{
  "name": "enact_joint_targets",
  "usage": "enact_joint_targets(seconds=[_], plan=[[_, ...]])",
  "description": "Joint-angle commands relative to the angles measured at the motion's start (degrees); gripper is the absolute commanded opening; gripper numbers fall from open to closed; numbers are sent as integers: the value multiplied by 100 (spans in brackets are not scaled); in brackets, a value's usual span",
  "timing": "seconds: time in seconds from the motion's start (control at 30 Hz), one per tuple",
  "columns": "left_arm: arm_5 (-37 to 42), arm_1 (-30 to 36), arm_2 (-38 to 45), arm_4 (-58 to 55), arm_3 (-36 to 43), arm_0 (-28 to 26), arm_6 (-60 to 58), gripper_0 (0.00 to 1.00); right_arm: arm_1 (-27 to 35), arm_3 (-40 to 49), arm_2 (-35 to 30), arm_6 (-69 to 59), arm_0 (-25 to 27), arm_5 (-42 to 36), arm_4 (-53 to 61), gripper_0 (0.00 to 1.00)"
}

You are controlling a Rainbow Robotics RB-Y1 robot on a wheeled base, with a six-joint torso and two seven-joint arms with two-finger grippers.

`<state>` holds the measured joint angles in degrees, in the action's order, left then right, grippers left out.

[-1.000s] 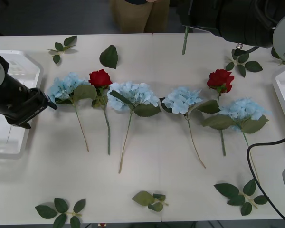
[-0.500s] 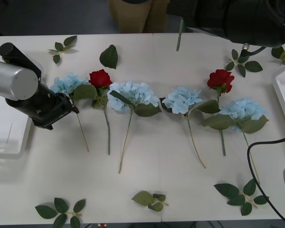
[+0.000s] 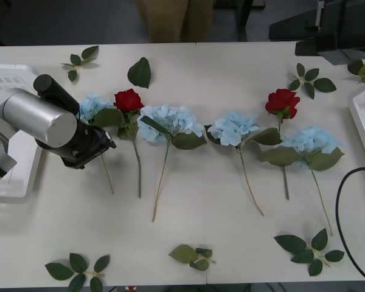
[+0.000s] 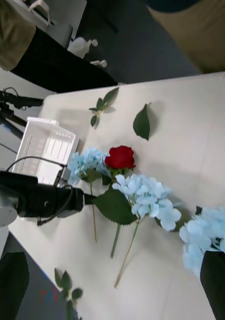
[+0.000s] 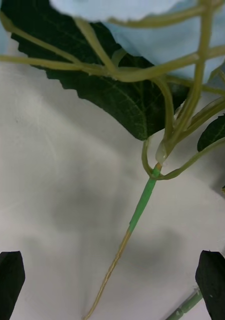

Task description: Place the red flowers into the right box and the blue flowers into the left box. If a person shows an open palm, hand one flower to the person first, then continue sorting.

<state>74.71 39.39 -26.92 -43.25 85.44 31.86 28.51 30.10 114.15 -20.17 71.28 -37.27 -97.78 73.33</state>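
White tabletop (image 3: 201, 231) carries a row of flowers across its middle, with loose leaf sprigs (image 3: 309, 246) scattered around the edges. Four blue flowers lie heads toward 12 o'clock: the leftmost (image 3: 91, 106), a second (image 3: 168, 120), a third (image 3: 232, 128) and the rightmost (image 3: 310, 141). Two red flowers sit among them, one (image 3: 128, 100) between the first two hydrangeas, the other (image 3: 283, 101) near 2 o'clock from centre.

At 9 o'clock the left box (image 3: 12, 82) lies partly behind the left arm. The left claw (image 3: 107, 145) hangs low over the stem of the leftmost blue flower, just below its head; in the left wrist view its two black fingers (image 5: 6, 277) stand spread wide apart, released, with the thin stem (image 5: 142, 200) running between them and nothing gripped.

At 3 o'clock, only the rim of the right box (image 3: 364, 112) shows. One dark finger (image 4: 220, 280) of the right claw appears in its wrist view high over the flowers; the claw is released.
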Motion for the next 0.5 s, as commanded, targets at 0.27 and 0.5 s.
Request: enact_joint_targets(seconds=[0.27,0.5], plan=[[-633,-301,-252,607,-554,242,-48,100,1824,-1906,805,2689,827,453,437,100],[-616,-309,-296,748,-554,233,-74,14,2202,-2020,1516,3621,1152,1235,-134,100]])
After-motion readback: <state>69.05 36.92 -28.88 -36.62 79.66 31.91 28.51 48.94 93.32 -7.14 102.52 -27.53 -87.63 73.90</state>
